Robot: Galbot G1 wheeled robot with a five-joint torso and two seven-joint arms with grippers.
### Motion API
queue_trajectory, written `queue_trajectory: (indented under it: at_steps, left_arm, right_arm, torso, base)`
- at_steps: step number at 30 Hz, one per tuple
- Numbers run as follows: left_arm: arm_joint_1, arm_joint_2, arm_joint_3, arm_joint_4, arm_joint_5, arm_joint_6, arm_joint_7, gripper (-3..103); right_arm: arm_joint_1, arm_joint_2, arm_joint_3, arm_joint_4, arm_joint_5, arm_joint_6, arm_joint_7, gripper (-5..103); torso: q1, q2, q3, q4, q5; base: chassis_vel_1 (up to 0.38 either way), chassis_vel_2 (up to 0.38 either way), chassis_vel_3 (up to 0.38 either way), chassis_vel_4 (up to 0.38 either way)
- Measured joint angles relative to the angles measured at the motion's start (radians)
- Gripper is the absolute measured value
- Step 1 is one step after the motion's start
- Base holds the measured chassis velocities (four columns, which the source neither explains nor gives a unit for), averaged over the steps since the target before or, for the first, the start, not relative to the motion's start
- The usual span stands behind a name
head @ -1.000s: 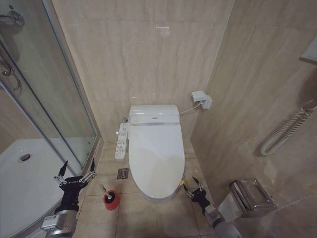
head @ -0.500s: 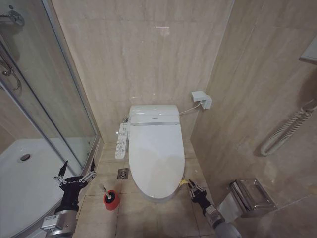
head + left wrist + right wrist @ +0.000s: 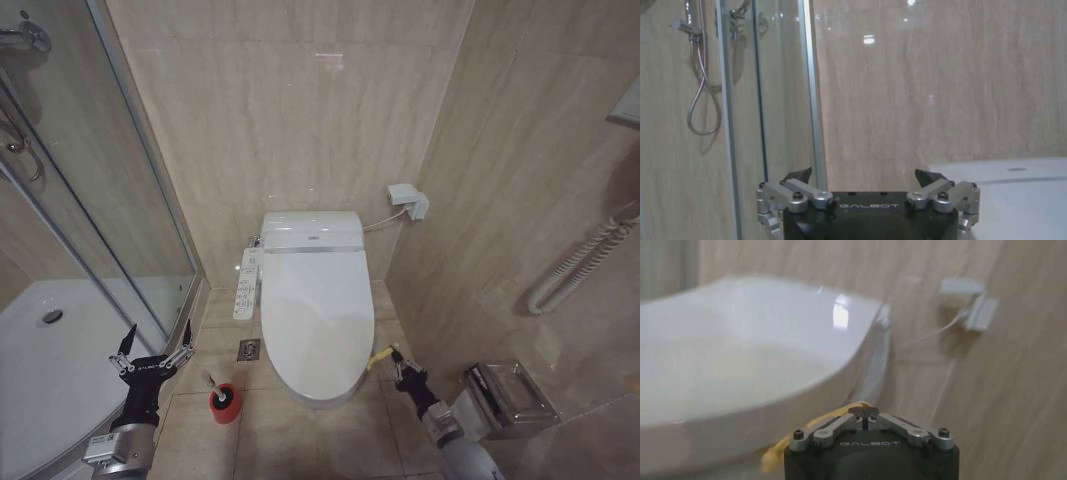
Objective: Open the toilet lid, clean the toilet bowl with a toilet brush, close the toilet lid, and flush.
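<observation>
While the right end effector point(image 3: 393, 357) sits pinched shut beside it, the toilet lid point(image 3: 315, 320) (glossy white) lies closed.

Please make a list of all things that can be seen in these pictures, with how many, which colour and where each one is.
toilet lid: one, glossy white, shut over the toilet, centre.
toilet brush: one, white handle in a red holder, on the floor left of the toilet.
control panel: one, white, on the toilet's left side.
floor drain: one, metal, between panel and brush.
wall box: one, white, with a cable, right of the tank.
shower cabin: one, glass, far left.
paper holder: one, metal, right wall.
left gripper: open, above the floor near the brush.
right gripper: shut, by the lid's front right edge.
</observation>
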Motion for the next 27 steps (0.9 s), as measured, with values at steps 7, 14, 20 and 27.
queue_trajectory:
  at_steps: [7, 14, 20, 27]
  left_arm:
    - [0.0, 0.0, 0.0, 0.0, 0.0, 0.0, 0.0, 100]
    - [0.0, 0.0, 0.0, 0.0, 0.0, 0.0, 0.0, 100]
    - [0.0, 0.0, 0.0, 0.0, 0.0, 0.0, 0.0, 100]
    - [0.0, 0.0, 0.0, 0.0, 0.0, 0.0, 0.0, 100]
  right_arm:
    - [0.017, -0.002, 0.059, 0.157, 0.108, -0.067, 0.058, 0]
    - [0.093, -0.008, 0.094, 0.26, 0.195, -0.151, 0.119, 0]
    - [0.209, -0.022, 0.094, 0.251, 0.257, -0.202, 0.147, 0]
    - [0.336, -0.033, 0.086, 0.163, 0.3, -0.206, 0.153, 0]
  torso:
    - [0.0, 0.0, 0.0, -0.0002, -0.0005]
    - [0.0, 0.0, 0.0, -0.0003, -0.001]
    - [0.0, 0.0, 0.0, 0.0, -0.0008]
    - [0.0, 0.0, 0.0, 0.0004, -0.0008]
  base:
    - [0.0, 0.0, 0.0, 0.0]
    - [0.0, 0.0, 0.0, 0.0]
    - [0.0, 0.0, 0.0, 0.0]
    - [0.0, 0.0, 0.0, 0.0]
